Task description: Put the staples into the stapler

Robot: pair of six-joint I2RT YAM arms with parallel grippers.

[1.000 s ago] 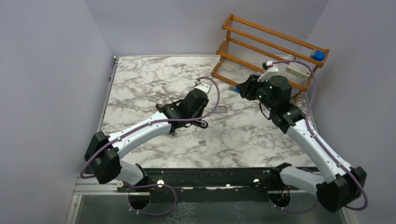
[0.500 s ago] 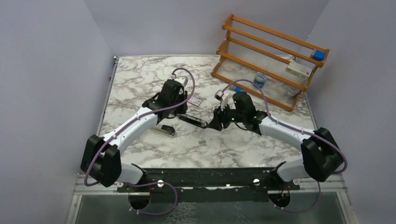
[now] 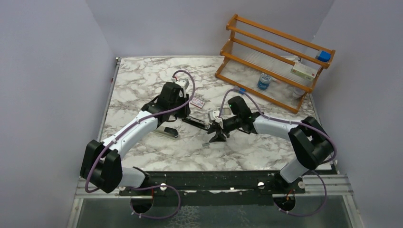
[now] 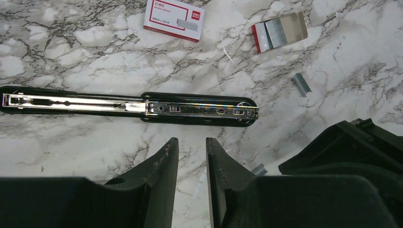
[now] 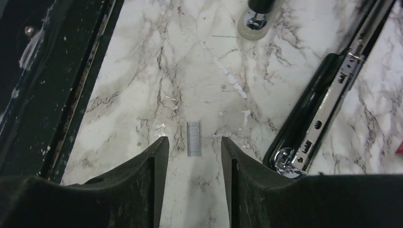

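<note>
Silver staple strip (image 5: 193, 138) is resolved wrist-side between right gripper's (image 5: 193, 141) open, empty jaws. Jaws of left gripper (image 4: 191, 141): narrowly parted, empty.

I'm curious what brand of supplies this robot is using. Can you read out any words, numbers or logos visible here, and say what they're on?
One brand can be quoted with confidence.
Staple box: white label with dark print and a logo on a red patch, reading "deli".
Stapler: no legible markings.
White box on the wooden rack: too small to read.
Bottle: label too small to read.
</note>
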